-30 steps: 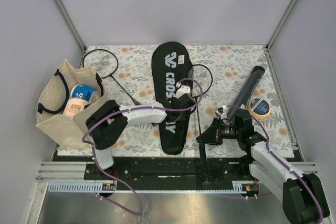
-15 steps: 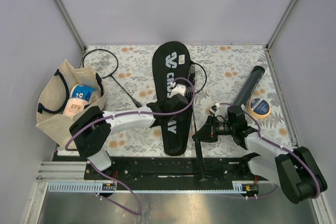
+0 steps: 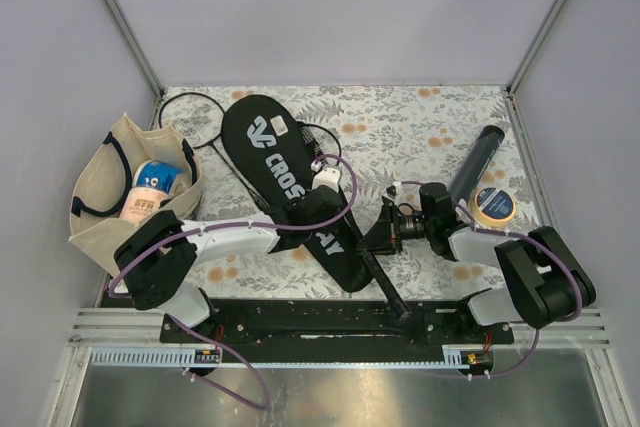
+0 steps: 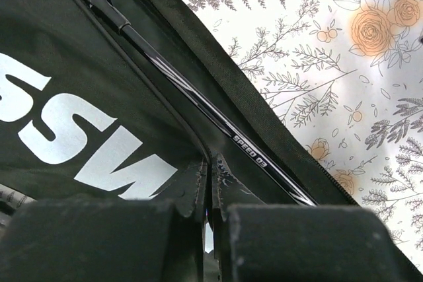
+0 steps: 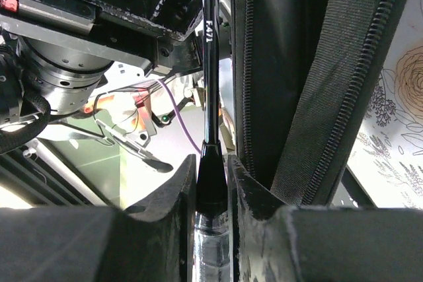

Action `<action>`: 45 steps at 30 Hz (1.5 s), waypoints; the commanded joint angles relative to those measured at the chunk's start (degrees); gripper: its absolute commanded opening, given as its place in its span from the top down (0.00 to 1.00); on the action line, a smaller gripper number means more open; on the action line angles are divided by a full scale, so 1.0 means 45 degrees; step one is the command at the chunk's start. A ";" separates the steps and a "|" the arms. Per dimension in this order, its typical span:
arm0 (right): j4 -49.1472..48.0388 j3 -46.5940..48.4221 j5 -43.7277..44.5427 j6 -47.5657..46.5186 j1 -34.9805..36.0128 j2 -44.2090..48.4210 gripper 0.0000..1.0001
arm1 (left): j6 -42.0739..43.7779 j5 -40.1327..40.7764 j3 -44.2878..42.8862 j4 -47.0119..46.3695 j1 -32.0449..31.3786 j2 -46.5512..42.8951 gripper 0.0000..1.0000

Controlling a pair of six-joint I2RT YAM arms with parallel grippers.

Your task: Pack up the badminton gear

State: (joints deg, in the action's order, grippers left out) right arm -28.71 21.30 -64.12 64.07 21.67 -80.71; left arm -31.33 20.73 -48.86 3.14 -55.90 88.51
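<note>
Cover: black with white "CROSSWAY", lying slantwise mid-table, head far-left, long side unzipped.
Racquet: thin black shaft running into the cover's open side, handle sticking out near-right.
Left gripper: arm stretched right, fingers pinched tight on the cover's flap.
Right gripper: low, reaching left, clamped where shaft meets handle.
Left wrist only: a shaft lettered "SPEED 03" inside the opening.
Top only: second racquet far left, shaft under the cover; tube far right.
</note>
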 commanded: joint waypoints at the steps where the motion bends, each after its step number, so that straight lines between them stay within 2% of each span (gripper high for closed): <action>1: 0.0515 -0.0063 0.1492 -0.0954 0.0008 0.1095 1.00 | 0.0984 -0.1014 -0.0021 -0.1242 -0.0390 -0.0353 1.00; 5: 0.3523 -0.0513 0.2955 -0.2030 0.0008 0.3630 1.00 | 0.2251 -0.1110 0.0097 -0.2374 -0.0390 -0.0002 1.00; 8: 0.4756 -0.1001 0.3700 -0.2169 0.0008 0.5215 1.00 | 0.3697 -0.2298 -0.0215 -0.2942 -0.0390 0.0447 1.00; 11: 0.4817 -0.1723 0.3527 -0.1525 -0.0011 0.6389 1.00 | 0.4538 -0.3199 -0.0276 -0.3332 -0.0390 0.0430 1.00; 15: 0.5382 -0.2330 0.2786 -0.1406 0.0008 0.7561 1.00 | 0.5456 -0.3162 0.0563 -0.4192 -0.0352 -0.0428 1.00; 20: 0.6259 -0.2175 0.1515 -0.1484 0.0008 0.8577 1.00 | 0.6863 -0.3395 0.1619 -0.4759 -0.0118 -0.1328 1.00; 22: 0.7118 -0.2058 0.1397 -0.1543 0.0008 0.9046 1.00 | 0.7271 -0.3493 0.1659 -0.4721 0.0097 -0.1485 1.00; 25: 0.7317 -0.2077 0.0988 -0.1504 0.0008 0.9399 1.00 | 0.7626 -0.3610 0.1678 -0.4662 0.0390 -0.1582 1.00; 28: 0.7258 -0.2058 0.1666 -0.1406 0.0009 0.9575 1.00 | 0.7841 -0.4467 0.1620 -0.4623 0.0585 -0.1738 1.00; 31: 0.5176 -0.2116 0.2954 -0.0647 0.0008 0.9304 1.00 | 0.7511 -0.4548 0.1542 -0.4662 0.0605 -0.1876 1.00; 34: 0.3242 -0.1824 0.4439 -0.0353 0.0028 0.8096 1.00 | 0.7003 -0.4958 0.1444 -0.4409 0.0606 -0.1876 1.00; 36: 0.1893 -0.1435 0.5181 -0.0254 0.0008 0.6770 1.00 | 0.6379 -0.5211 0.1638 -0.4524 0.0606 -0.1856 1.00; 42: -0.2184 -0.0164 0.4952 0.0310 -0.0011 0.2297 1.00 | 0.4894 -0.5701 0.2400 -0.5422 0.0567 -0.1934 1.00; 45: -0.4239 0.0129 0.5496 0.0722 0.0008 0.0072 1.00 | 0.4075 -0.5662 0.2596 -0.5716 0.0606 -0.2012 1.00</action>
State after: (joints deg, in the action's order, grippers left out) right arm -28.08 18.59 -42.57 65.04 21.74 -71.96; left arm -7.11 -2.26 -38.06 -15.79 -53.19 81.93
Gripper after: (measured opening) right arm 0.263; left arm 0.028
